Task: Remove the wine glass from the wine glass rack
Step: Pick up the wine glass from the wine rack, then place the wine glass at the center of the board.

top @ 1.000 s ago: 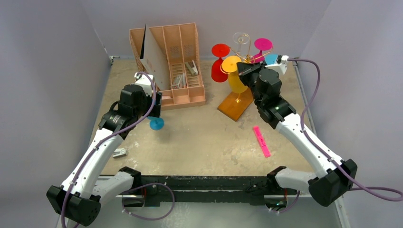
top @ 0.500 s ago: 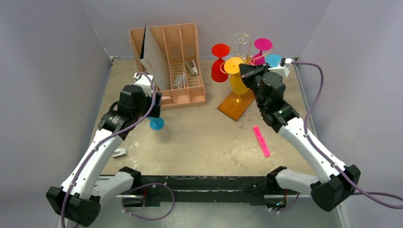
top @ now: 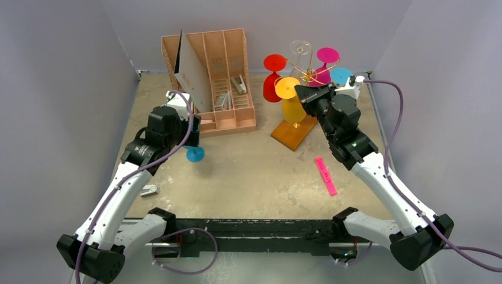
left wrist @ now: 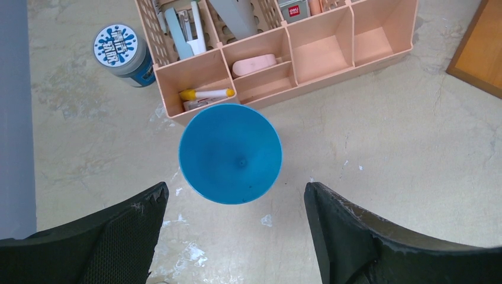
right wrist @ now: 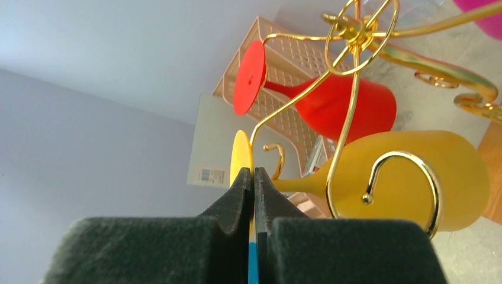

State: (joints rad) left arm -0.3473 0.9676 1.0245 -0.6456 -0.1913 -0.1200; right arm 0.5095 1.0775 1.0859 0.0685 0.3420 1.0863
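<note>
Swung further right at the elbow, the right arm holds the right gripper (right wrist: 254, 173) pressed shut, tips by the foot of the yellow glass (top: 293, 109) on the wine glass rack (top: 294, 131), far right. At left, the left gripper (left wrist: 234, 201) gapes wide and empty over the blue wine glass (left wrist: 230, 152), which stands on the table (left wrist: 385, 148) just near of the file organiser (left wrist: 331, 53).

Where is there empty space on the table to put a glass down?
The widest bare patch is mid-table, between the blue glass and the pink marker, in front of the organiser and wine glass rack. The back is crowded: organiser, rack and hanging glasses sit close together.
</note>
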